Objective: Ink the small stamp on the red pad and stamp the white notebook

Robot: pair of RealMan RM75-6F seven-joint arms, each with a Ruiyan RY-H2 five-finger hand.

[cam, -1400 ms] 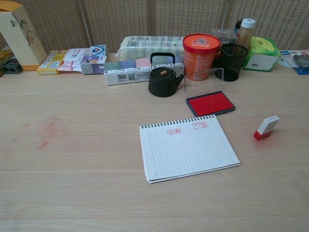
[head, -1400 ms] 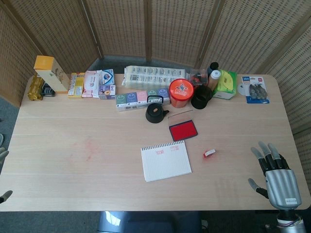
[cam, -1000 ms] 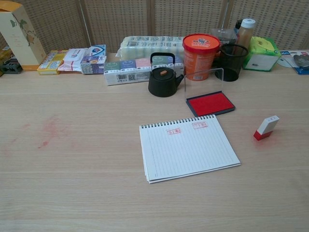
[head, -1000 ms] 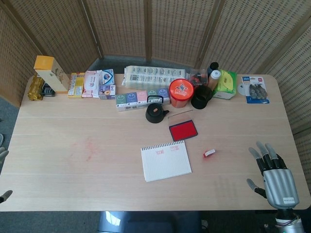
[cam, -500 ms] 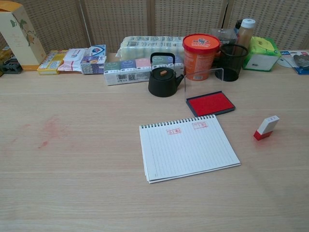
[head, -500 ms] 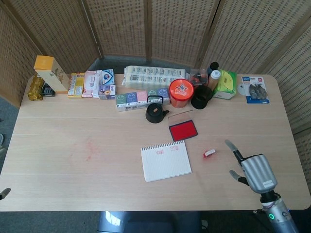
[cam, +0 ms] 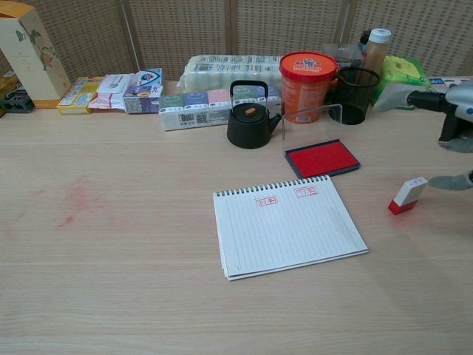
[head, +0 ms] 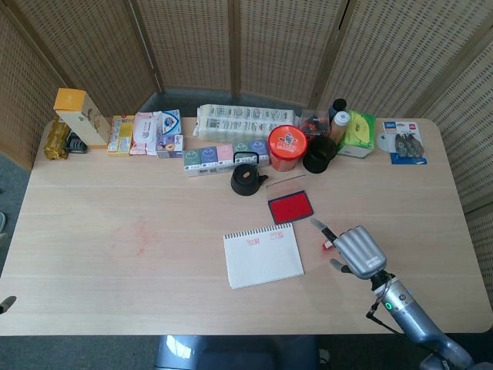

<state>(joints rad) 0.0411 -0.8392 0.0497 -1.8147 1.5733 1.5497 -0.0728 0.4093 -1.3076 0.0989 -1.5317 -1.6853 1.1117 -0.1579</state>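
Note:
The small stamp (cam: 408, 195), white with a red base, lies on the table right of the white notebook (cam: 288, 225). In the head view the stamp (head: 326, 245) is mostly hidden under my right hand (head: 356, 250). That hand hovers just over and right of it with its fingers partly closed, holding nothing. In the chest view the right hand (cam: 454, 118) enters at the right edge, with one finger above the stamp and one beside it. The notebook (head: 263, 255) carries two red marks near its spiral. The red pad (head: 290, 206) lies open behind it. Only a sliver of my left hand (head: 3, 303) shows at the left edge.
A black teapot (cam: 250, 118), an orange tub (cam: 307, 86) and a black mesh cup (cam: 353, 95) stand just behind the red pad (cam: 323, 158). Boxes and packets line the back of the table (cam: 111, 244). A faint red smear marks the wood at the left.
My right hand has swung in from the table's front right corner, leftward and forward, to hover over the stamp. The stamp, notebook and pad have not moved.

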